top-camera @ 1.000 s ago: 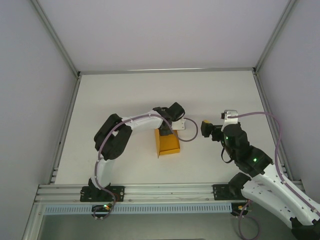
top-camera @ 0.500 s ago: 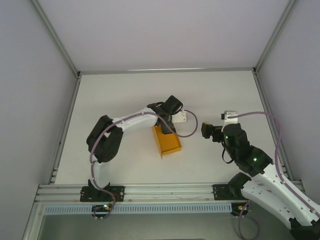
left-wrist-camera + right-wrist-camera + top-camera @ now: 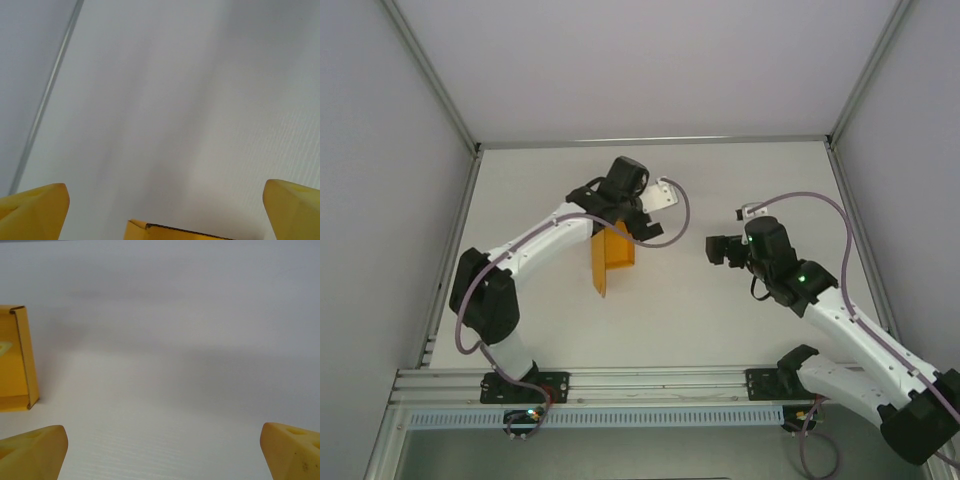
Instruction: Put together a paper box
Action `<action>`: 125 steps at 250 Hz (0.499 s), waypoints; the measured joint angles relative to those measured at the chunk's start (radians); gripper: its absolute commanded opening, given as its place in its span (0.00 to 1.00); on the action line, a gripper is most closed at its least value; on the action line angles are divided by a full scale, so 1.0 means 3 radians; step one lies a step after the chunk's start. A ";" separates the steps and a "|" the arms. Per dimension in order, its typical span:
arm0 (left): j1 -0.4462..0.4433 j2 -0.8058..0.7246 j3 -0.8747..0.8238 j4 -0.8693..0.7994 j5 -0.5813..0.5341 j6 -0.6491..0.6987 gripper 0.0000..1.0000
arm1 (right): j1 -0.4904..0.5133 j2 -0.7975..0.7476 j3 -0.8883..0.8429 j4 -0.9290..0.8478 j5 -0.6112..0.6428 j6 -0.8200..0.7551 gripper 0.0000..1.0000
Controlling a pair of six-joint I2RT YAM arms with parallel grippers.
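Bracing one wall before pressing a flap home should keep the folds square (thin card buckles easily). The bright orange-yellow thin-card paper box (image 3: 612,258) lies flat, partly folded, on the white surface (image 3: 750,180). It sits close under the left gripper (image 3: 623,212), whose fingers are wide apart and empty. The right gripper (image 3: 716,248), likewise spread and empty, faces the box from well apart.
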 measured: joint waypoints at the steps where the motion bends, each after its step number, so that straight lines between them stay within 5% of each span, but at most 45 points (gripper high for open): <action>1: 0.0005 0.0003 -0.0001 0.0001 0.0008 -0.0004 1.00 | 0.0000 0.0005 0.0003 0.0000 -0.0003 -0.0001 1.00; 125: 0.0914 0.0918 0.0312 0.0165 0.1171 -0.0763 1.00 | 0.0000 0.0034 0.0052 -0.0011 -0.0195 0.0001 1.00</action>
